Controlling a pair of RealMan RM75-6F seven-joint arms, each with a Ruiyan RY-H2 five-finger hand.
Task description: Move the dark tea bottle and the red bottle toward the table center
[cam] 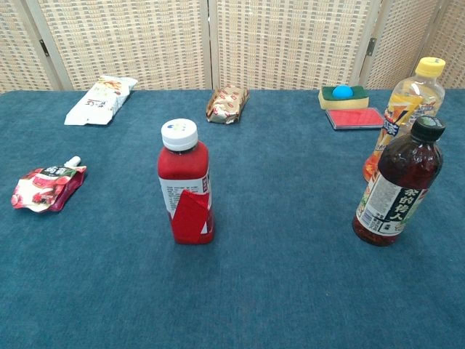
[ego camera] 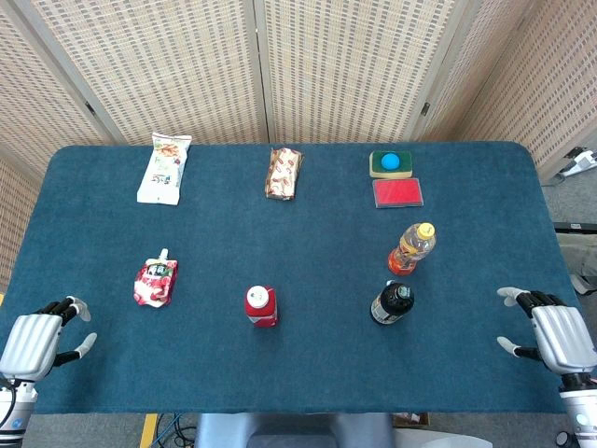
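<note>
1. The dark tea bottle with black cap and pale label (ego camera: 393,302) stands upright toward the near right part of the blue felt tabletop (ego camera: 308,243). The red plastic bottle with white cap (ego camera: 260,305) stands upright near the near edge, left of the table's middle line. The two are well apart, and neither is touched.

2. Step in hand, as I judge it: none begun. My right hand (ego camera: 550,334) hovers at the near right corner with fingers apart, holding nothing. My left hand (ego camera: 42,334) hovers at the near left corner, likewise spread and holding nothing. The chest view shows neither hand.

3. Next move, as I judge it: reach my right hand inward to the dark tea bottle and close round its body below the cap; my left hand would do the same at the red bottle.

4. Hazard on the right: the orange drink bottle with yellow cap (ego camera: 413,247) stands just beyond the tea bottle, close but apart. A careless approach could tip it.

5. Hazard on the left: the red spouted juice pouch (ego camera: 156,282) lies flat between my left hand and the red bottle, somewhat farther in.

6. Open room: the middle of the tabletop is bare felt. Along the far edge lie a white snack bag (ego camera: 165,168), a brown wrapped snack (ego camera: 284,173), and a blue-topped sponge (ego camera: 390,164) with a red flat pad (ego camera: 397,192) beside it.
</note>
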